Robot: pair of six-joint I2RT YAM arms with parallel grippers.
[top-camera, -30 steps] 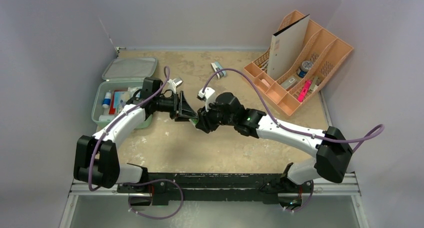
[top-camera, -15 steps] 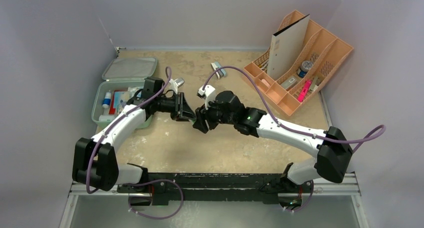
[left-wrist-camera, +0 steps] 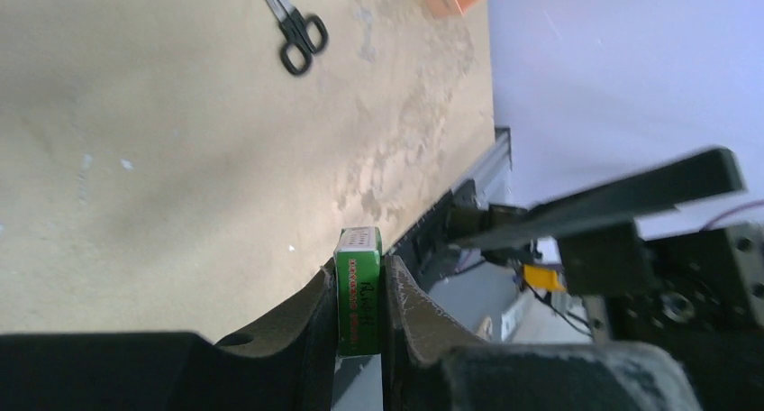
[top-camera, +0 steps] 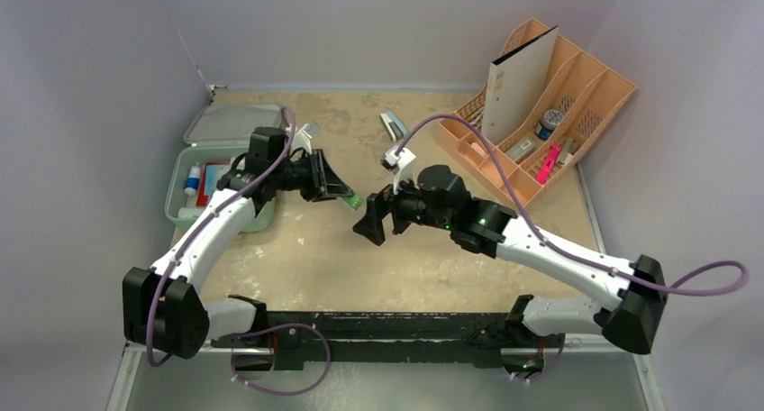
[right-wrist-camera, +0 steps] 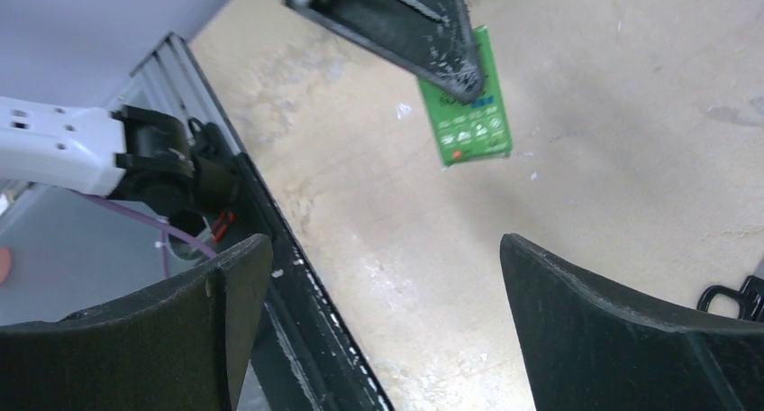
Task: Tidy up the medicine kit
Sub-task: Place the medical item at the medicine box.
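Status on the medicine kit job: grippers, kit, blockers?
Left gripper shut on small green box, off the table. Right gripper open, empty. Medicine kit open, items inside. Scissors on table, away from kit.

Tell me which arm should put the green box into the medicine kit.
Left. The left gripper is shut on the green box near the open medicine kit; the right gripper is open, empty.

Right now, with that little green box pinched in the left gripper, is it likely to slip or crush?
The green box looks like thin card, so it is probably light and somewhat crushable. The left gripper pinches its flat faces near one end, so it may pivot if bumped. With flat sides, it shouldn't roll.
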